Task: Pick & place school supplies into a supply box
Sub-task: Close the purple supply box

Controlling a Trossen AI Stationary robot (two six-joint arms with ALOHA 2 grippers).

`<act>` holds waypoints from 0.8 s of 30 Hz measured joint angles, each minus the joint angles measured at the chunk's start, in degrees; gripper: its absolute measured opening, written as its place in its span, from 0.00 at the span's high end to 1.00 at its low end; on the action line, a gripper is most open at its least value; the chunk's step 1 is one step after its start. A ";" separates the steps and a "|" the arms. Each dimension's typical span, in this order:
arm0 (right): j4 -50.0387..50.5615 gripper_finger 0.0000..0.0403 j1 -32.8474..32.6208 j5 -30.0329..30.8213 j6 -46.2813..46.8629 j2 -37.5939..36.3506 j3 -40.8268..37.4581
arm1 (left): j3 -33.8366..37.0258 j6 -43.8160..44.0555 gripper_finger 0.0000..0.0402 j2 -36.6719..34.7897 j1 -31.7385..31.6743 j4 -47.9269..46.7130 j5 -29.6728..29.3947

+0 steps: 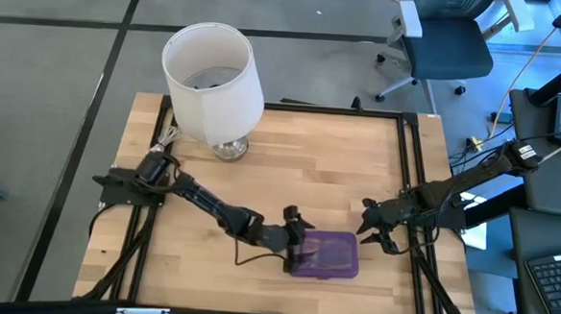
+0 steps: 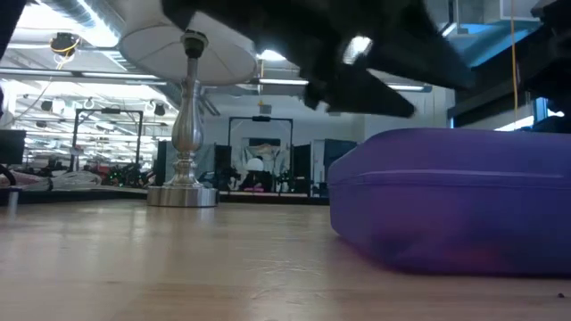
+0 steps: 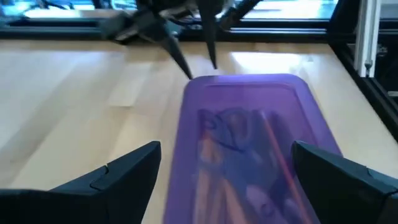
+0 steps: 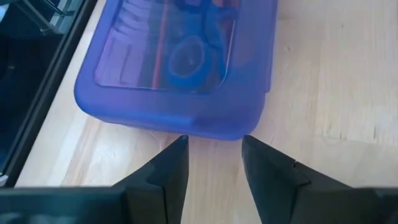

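The purple supply box (image 1: 325, 255) lies closed on the worktop (image 1: 290, 167) near its front edge, with blue-handled scissors (image 4: 186, 59) and thin pens (image 3: 277, 146) showing dimly through its lid. The left gripper (image 1: 298, 246) hangs at the box's left end, jaws wide to either side of it and holding nothing. The right gripper (image 1: 377, 229) sits just beside the box's right end, jaws slightly parted and empty. Farther back stands a white-shaded lamp (image 1: 213, 84).

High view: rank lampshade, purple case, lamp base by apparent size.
1. white lampshade, though it sits nearer the overhead camera, which inflates it
2. purple case, closed
3. lamp base, mostly hidden under the shade, so its true extent is unsure
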State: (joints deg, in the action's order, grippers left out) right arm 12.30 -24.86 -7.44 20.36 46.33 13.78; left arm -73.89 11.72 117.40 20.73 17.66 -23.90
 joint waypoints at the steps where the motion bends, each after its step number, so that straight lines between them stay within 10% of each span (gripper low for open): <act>1: -0.12 0.62 0.00 0.02 0.00 0.00 0.00 | -1.61 0.54 0.13 1.00 -0.07 -1.32 0.90; 24: -0.04 0.62 0.00 0.46 -0.04 0.02 0.00 | -13.33 1.22 0.13 10.25 -1.00 -13.38 1.98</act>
State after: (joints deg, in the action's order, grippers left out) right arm 12.26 -24.86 -6.98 20.32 46.35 13.78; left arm -87.22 12.94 127.66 19.73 4.28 -21.92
